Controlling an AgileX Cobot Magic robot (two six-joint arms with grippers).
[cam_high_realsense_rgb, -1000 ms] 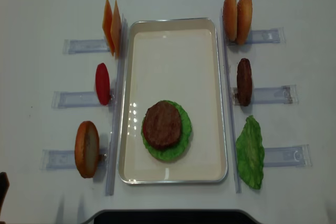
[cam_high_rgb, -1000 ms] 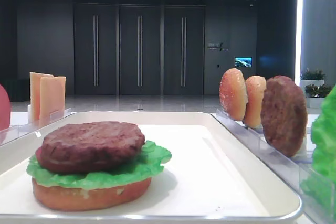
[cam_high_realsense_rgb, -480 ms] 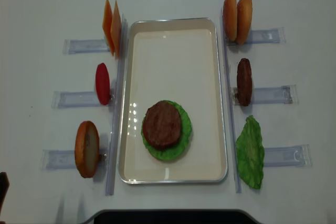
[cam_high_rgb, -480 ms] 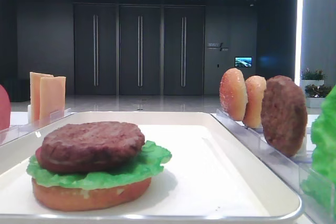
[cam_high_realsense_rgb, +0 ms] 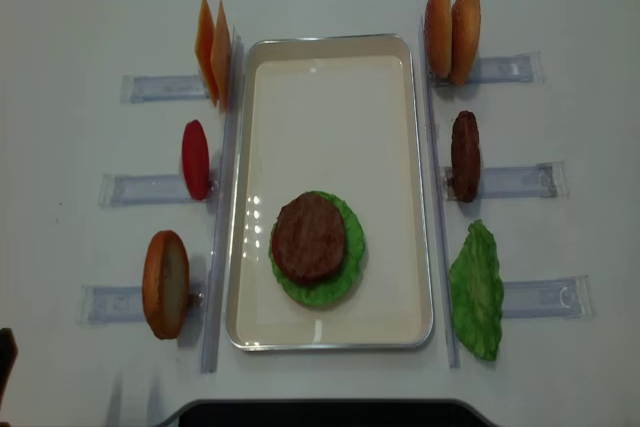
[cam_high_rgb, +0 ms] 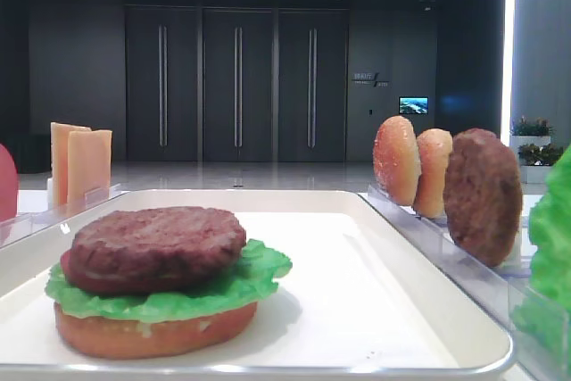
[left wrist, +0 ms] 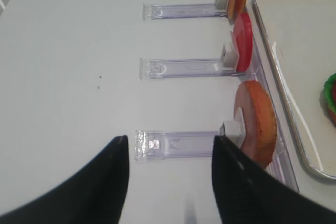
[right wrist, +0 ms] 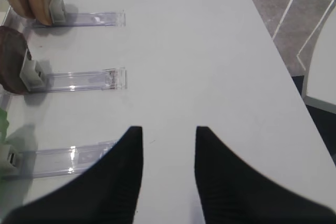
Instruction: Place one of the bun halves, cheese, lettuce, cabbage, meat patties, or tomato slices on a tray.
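Observation:
The white tray (cam_high_realsense_rgb: 330, 77) lies in the middle of the table. On it sits a stack: a bun half (cam_high_rgb: 152, 332), lettuce (cam_high_realsense_rgb: 350, 247), and a meat patty (cam_high_realsense_rgb: 309, 237) on top. On the left racks stand cheese (cam_high_realsense_rgb: 213, 52), a tomato slice (cam_high_realsense_rgb: 196, 159) and a bun half (cam_high_realsense_rgb: 165, 284). On the right stand two bun halves (cam_high_realsense_rgb: 451, 19), a patty (cam_high_realsense_rgb: 464, 155) and lettuce (cam_high_realsense_rgb: 477, 292). My left gripper (left wrist: 169, 140) is open and empty, raised, back to the near left of the left bun half (left wrist: 257, 121). My right gripper (right wrist: 169, 129) is open and empty over bare table.
Clear plastic racks (cam_high_realsense_rgb: 150, 87) stick out from both long sides of the tray. The rack (right wrist: 79, 80) holding the patty lies ahead and left of my right gripper. The table's right edge (right wrist: 278, 51) drops to the floor. A dark base (cam_high_realsense_rgb: 320, 412) sits at the near edge.

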